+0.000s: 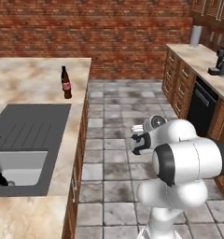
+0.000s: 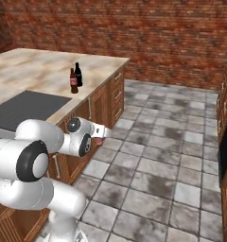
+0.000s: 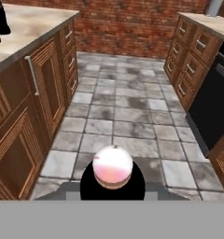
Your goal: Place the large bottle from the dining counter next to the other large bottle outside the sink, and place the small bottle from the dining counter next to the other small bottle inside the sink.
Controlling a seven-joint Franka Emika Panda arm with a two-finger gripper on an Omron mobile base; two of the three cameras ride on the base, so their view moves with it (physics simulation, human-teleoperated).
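Black and stubby, the small bottle (image 3: 113, 167) sits clamped in the end effector (image 3: 113, 179), its rounded pale top filling the hand view at six o'clock with the dark fingers pressed in close on either side. In the right base view a sliver of the same bottle (image 2: 99, 140) shows at the tip of the end effector (image 2: 100, 133), which juts out from the white arm toward three o'clock, over the grey tiled floor (image 2: 153, 160) and well apart from any counter top. In the left base view the end effector (image 1: 138, 135) points toward nine o'clock, in the aisle between the two rows of cabinets.

On the beige marbled counter (image 1: 34, 74), at eleven o'clock in the left base view, a tall dark cola-style bottle (image 1: 66, 83) stands upright just beyond the far edge of the dark grey sink surround (image 1: 30, 123). From the right base view two tall bottles stand there side by side: the large bottle (image 2: 74, 81) with a reddish label, and the other large bottle (image 2: 78, 74) just beside it, slightly behind. Which of the pair is which cannot be told for certain.

The sink (image 1: 20, 168) lies at eight o'clock in the left base view, and the other small bottle (image 1: 1, 179), short and black, stands inside it by the near side.
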